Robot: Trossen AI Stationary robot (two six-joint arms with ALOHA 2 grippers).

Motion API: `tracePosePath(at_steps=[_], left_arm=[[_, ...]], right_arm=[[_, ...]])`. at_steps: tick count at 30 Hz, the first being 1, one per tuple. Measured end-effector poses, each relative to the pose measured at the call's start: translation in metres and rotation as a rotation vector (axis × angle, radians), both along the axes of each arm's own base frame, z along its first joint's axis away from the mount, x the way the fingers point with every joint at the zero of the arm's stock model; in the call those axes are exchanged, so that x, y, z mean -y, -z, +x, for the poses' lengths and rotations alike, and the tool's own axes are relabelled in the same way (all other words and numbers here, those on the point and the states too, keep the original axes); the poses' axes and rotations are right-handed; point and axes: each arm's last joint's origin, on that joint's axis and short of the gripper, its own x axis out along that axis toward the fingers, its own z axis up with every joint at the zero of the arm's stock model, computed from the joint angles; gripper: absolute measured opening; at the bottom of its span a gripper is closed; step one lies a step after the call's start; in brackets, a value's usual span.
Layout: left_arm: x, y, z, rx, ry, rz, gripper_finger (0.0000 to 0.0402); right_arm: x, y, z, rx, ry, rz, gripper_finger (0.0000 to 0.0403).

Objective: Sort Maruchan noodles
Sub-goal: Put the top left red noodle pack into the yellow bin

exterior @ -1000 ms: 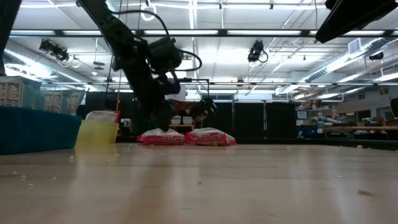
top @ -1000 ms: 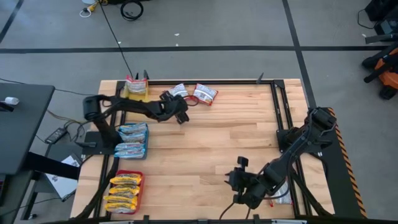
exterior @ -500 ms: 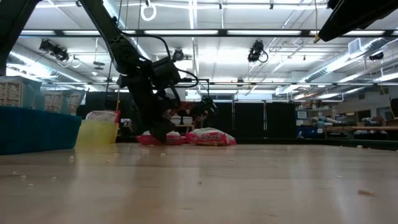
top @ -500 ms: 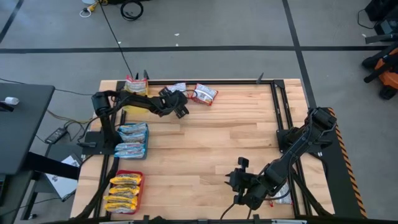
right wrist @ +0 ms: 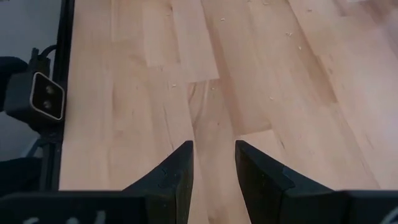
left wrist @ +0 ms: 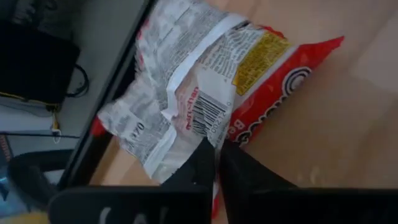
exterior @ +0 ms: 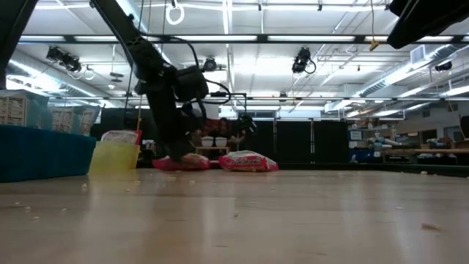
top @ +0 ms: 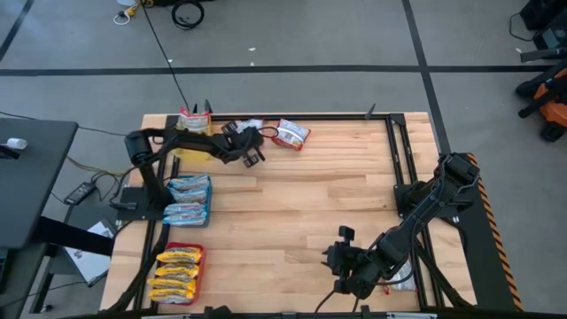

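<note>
Sorting well along: blue-white packets (top: 187, 200) and yellow-orange packets (top: 175, 273) already trayed at left edge. Left gripper (top: 249, 146), fingers pressed together on a red-and-white packet (left wrist: 205, 99) near far rim; another packet (top: 291, 134) just beside, seemingly untouched. Right gripper (right wrist: 211, 171) idle, spread.

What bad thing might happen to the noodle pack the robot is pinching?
1. The left pincer is shut on just the thin edge of the red-and-white pack, so it might slip out or the wrapper might tear.
2. The pack lies by the table's far rail, so a pull the wrong way could send it off the table.
3. A second red pack sits close by and could get bumped.
</note>
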Motion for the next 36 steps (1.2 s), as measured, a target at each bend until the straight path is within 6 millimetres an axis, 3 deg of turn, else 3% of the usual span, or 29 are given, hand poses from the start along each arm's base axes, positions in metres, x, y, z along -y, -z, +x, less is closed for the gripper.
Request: tracePosePath(at_steps=[5,11,18,22,28,32,36], left_arm=[[0.0,-0.049,0.004,0.01,0.022,-0.054,0.0015],[0.006,-0.12,0.007,0.227,0.117,-0.286,0.0013],[0.033,-0.164,0.009,0.435,0.347,-0.485,0.0012],[0.065,-0.178,0.013,0.5,0.561,-0.576,0.0012],[0.137,-0.193,0.032,0.561,1.023,-0.601,0.0012],[0.18,-0.196,0.039,0.572,1.165,-0.554,0.0011],[0.217,-0.196,0.036,0.543,1.138,-0.427,0.0011]], right_arm=[[0.0,0.0,0.0,-0.003,-0.005,0.01,0.0124],[0.001,0.0,0.001,0.011,0.002,-0.011,0.0124],[0.001,-0.001,0.001,0.023,-0.021,-0.064,0.0124],[-0.002,-0.003,-0.003,0.081,-0.014,-0.154,0.0124],[-0.006,-0.008,-0.021,0.293,0.105,-0.49,0.0124],[0.001,-0.005,-0.023,0.235,0.127,-0.441,0.0124],[0.002,0.003,-0.024,0.114,0.11,-0.286,0.0132]])
